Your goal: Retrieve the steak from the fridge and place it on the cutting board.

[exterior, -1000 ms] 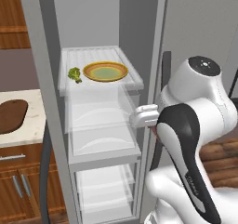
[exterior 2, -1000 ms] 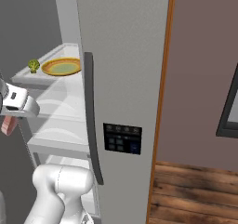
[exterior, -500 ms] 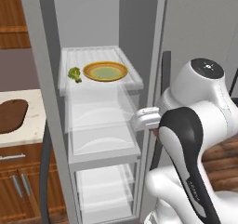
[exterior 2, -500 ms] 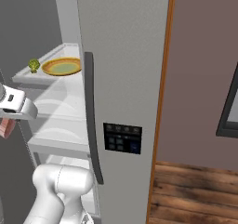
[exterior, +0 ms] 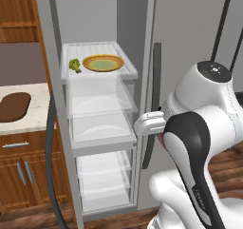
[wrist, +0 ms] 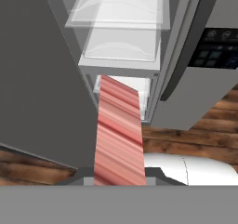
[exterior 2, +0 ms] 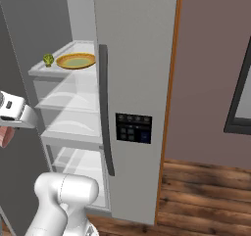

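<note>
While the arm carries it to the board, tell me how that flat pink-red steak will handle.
The flat pink-red striped steak juts straight out from the tool in the hand view without drooping, so it probably acts stiff. Being thin and small, it is likely light. Its smooth faces could slip if swung fast.

Even flat render light, sharp, no glare

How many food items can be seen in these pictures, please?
2. A broccoli floret sits on the fridge's top shelf beside the plate. The steak is held in the gripper, outside the fridge. Others may be hidden.
</note>
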Robot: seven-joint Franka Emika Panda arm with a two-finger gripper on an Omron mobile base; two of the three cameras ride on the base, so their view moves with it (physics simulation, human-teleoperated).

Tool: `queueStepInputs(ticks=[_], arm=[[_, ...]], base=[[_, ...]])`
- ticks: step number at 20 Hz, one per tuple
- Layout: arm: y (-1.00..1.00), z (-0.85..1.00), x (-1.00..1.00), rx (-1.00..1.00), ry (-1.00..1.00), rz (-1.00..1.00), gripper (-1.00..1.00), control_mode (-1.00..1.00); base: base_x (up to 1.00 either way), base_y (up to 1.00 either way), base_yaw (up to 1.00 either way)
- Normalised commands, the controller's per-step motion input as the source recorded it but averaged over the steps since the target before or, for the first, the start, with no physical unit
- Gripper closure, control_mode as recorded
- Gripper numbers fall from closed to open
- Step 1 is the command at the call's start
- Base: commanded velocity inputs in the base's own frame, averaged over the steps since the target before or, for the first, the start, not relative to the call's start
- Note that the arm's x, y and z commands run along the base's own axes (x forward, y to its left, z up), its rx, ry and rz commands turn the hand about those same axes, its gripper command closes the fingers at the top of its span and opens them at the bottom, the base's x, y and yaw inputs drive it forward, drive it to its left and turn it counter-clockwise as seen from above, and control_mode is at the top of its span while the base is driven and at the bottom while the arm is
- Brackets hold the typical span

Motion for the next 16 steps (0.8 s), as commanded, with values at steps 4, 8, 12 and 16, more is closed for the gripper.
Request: queueStepInputs(ticks=[4,8,12,16], arm=[[0.00,0.00,0.00,0.00,0.00,0.00,1.00,1.00],[0.00,0.00,0.00,0.00,0.00,0.00,1.00,1.00],[0.00,0.00,0.00,0.00,0.00,0.00,1.00,1.00],[0.00,0.00,0.00,0.00,0.00,0.00,1.00,1.00]], base=[[-0.58,0.00,-0.02],[-0.57,0.00,-0.03],[-0.59,0.01,-0.02],[-0.73,0.10,-0.06]])
